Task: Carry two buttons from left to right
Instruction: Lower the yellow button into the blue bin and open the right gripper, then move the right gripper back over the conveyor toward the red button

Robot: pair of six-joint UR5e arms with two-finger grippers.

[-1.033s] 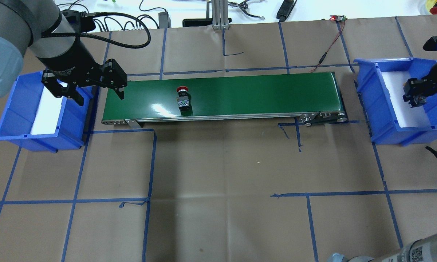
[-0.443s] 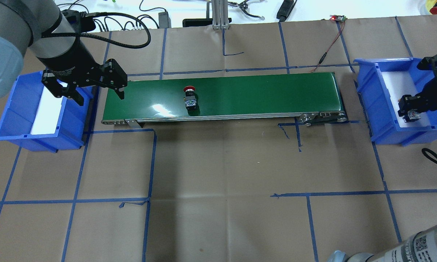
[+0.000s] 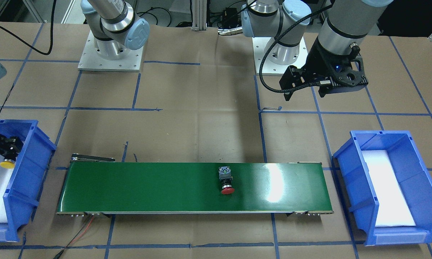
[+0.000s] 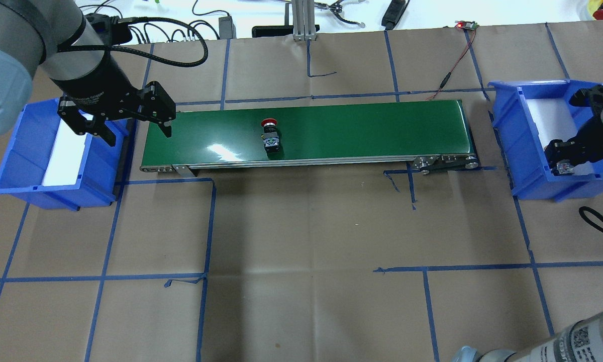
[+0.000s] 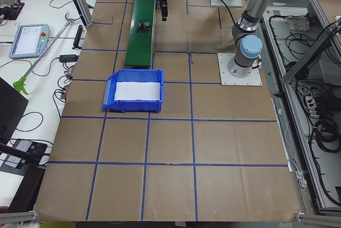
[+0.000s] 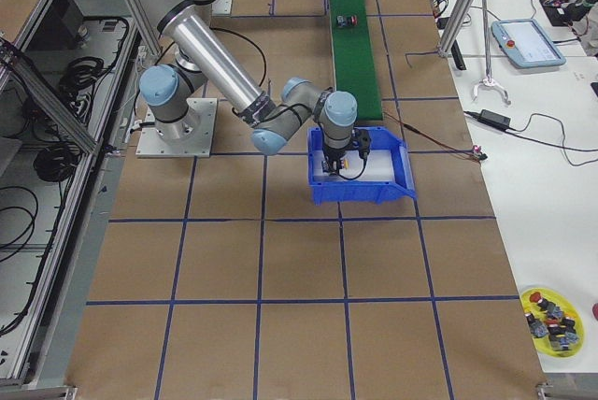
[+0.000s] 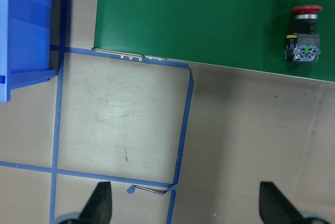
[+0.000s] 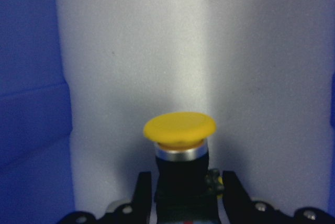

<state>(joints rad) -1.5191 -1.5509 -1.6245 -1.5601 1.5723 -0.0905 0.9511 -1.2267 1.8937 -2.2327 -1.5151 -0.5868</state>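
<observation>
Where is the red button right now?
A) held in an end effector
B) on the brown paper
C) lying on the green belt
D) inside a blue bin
C: the red button lies on its side on the green belt, with nothing gripping it.

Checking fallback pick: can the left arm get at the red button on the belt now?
Probably yes: the left end effector is open and empty, and the red button lies uncovered on the green belt.
</observation>
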